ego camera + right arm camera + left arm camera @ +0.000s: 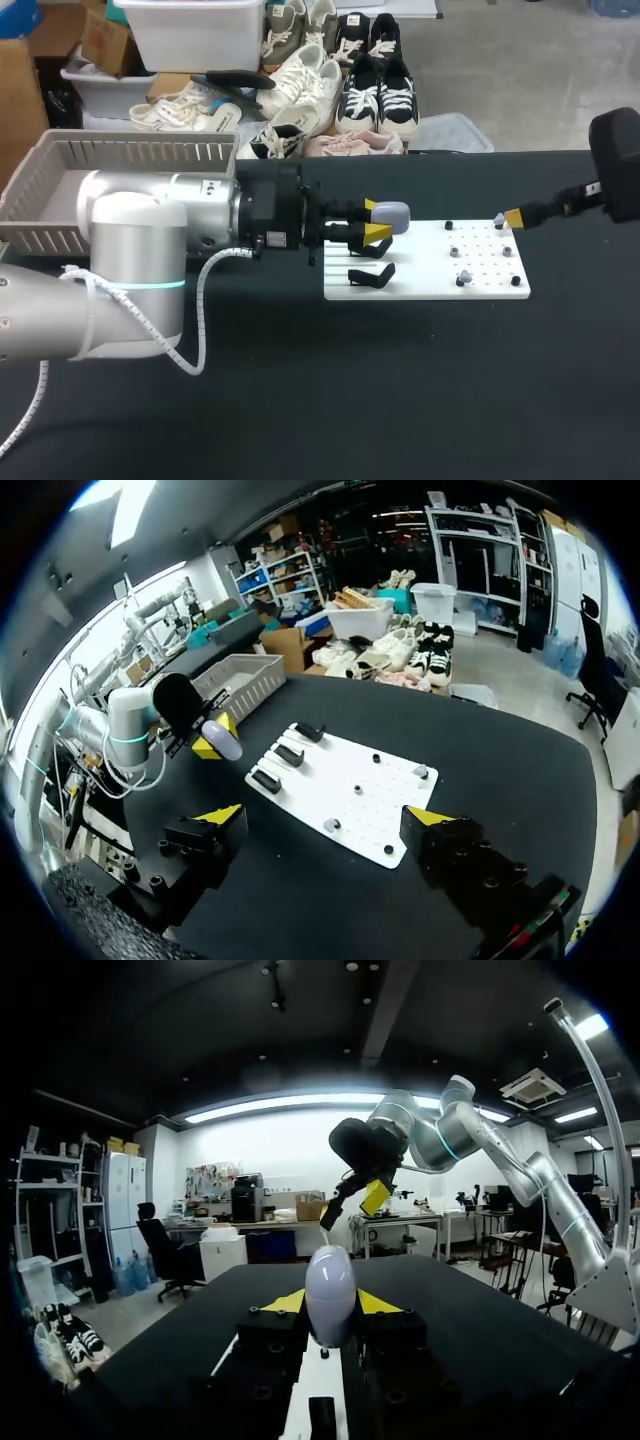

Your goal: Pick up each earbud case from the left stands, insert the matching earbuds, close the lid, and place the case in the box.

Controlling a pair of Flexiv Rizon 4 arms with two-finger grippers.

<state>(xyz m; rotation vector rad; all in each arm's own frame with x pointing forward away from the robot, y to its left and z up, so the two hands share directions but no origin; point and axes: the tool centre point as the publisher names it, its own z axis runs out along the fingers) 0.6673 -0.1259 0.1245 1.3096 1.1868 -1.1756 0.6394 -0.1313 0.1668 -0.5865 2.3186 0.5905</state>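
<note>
Pinches the earbud case (391, 216) in the left gripper (378, 222), by the stands (370, 275) at the left end of the white board (425, 287). Holds the right gripper (328, 815) wide over the far end. Seems light, glossy, slippery: wants hold across its sides, off the lid

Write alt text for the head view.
The left claw grips a pale lilac earbud case at the left end of a white board, beside black stands. The right claw hangs over the board's far right corner.
</note>
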